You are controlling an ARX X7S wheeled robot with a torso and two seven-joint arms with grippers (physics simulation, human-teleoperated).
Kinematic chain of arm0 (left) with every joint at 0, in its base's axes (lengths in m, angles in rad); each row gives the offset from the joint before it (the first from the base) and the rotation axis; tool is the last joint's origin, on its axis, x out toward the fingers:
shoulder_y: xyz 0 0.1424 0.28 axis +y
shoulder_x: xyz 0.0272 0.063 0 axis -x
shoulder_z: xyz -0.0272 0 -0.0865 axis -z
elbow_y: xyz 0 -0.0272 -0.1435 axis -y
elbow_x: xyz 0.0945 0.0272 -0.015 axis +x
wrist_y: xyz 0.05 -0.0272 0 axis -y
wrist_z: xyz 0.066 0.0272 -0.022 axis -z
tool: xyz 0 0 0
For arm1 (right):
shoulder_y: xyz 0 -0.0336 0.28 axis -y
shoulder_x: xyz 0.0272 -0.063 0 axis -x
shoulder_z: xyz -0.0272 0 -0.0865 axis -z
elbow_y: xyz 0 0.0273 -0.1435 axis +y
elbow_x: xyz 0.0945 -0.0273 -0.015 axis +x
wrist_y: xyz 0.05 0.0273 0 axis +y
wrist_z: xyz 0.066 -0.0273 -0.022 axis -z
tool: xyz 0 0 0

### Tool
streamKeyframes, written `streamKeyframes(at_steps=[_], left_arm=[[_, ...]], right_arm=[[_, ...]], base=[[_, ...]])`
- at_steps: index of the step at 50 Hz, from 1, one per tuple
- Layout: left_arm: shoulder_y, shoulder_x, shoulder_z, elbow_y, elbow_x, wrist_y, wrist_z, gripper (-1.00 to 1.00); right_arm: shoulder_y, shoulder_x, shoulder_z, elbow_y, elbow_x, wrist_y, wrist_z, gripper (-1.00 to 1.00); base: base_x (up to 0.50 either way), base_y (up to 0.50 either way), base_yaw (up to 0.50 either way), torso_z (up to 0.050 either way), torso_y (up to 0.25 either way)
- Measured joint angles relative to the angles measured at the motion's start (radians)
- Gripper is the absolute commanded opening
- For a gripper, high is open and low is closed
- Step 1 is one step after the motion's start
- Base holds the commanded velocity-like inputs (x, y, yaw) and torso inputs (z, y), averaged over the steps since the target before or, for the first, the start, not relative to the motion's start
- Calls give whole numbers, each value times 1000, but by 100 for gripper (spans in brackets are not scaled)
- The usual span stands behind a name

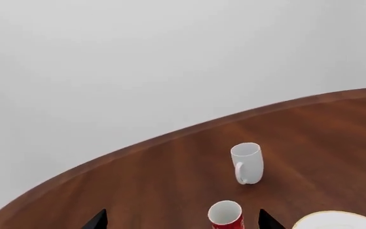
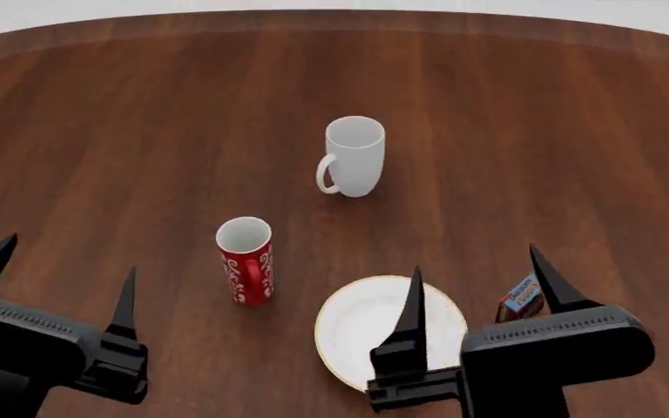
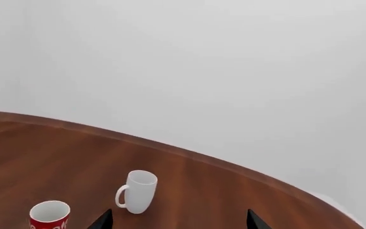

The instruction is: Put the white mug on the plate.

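Right gripper (image 2: 474, 287): nearest our head camera, black, fingers spread wide and pointing away from us, nothing between them; it hangs over the near edge of the plate.
Left gripper (image 2: 62, 270): also close in at the near left, black fingers wide apart, holding nothing.
Round white shallow plate with thin tan-orange rim (image 2: 341, 344): on the dark wooden table (image 2: 137, 113), near side, partly behind the right gripper's inner finger; we see nothing on its visible face.
Plain glossy all-white ceramic mug (image 2: 354, 157): upright on the table, mouth up, well beyond the plate and apart from it; not yet on the plate. Loop handle turned toward the robot's left.
Key relation: white mug lies forward of both grippers, long axis vertical, roughly on the centre line and a touch nearer the right one, we judge. The right wrist view puts it in line with the gap between that gripper's fingers, nearer the left finger.
Red mug with white swirl pattern (image 2: 245, 259): upright, empty, between the left gripper and the white mug, just beside the plate.
Small brown packet with a blue label (image 2: 522, 299): lying beside the plate, text unreadable.
Mug contents: white mug's interior is only partly visible; it looks empty.
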Motion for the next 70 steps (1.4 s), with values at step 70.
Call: streamKeyframes(at_steps=[70], left_arm=[[19, -17, 34, -43, -16, 26, -22, 100]], right_arm=[[13, 4, -28, 65, 4, -69, 27, 100]], base=[[181, 266, 0, 0, 0]])
